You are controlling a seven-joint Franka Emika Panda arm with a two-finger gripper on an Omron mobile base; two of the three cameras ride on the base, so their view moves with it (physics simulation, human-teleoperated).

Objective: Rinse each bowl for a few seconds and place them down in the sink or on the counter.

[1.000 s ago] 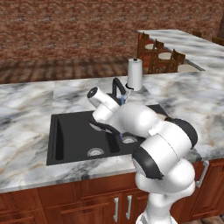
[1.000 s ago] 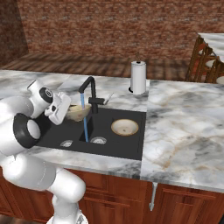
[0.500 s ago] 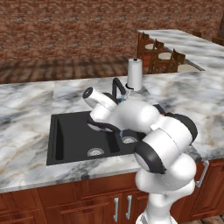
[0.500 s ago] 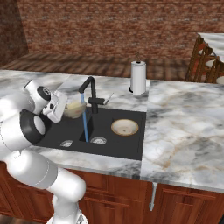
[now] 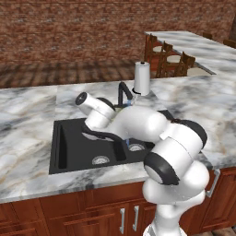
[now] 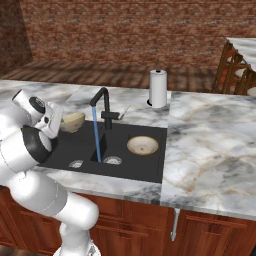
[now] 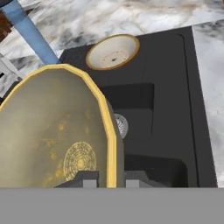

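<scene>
My gripper (image 6: 60, 122) is shut on the rim of the olive-tan bowl (image 6: 73, 121) and holds it tilted above the left basin of the black sink (image 6: 156, 161), left of the running water stream (image 6: 97, 137). In the hand view that bowl (image 7: 52, 131) stands on edge between the fingertips (image 7: 89, 179). The cream-rimmed bowl (image 6: 142, 145) sits upright in the right basin, and the hand view has it (image 7: 113, 52) at the top. Water falls from the black gooseneck faucet (image 6: 101, 102) toward a steel drain (image 6: 112, 160).
A white paper-towel roll (image 6: 158, 88) stands on the marble counter (image 6: 210, 145) behind the sink. My own arm (image 5: 138, 124) covers the middle of the sink (image 5: 69, 143) in the left base view. Wooden chairs (image 5: 173, 62) stand at the back right.
The gripper has carried the olive-tan bowl leftward, out from under the water stream and over the left basin. The cream-rimmed bowl has not moved.
</scene>
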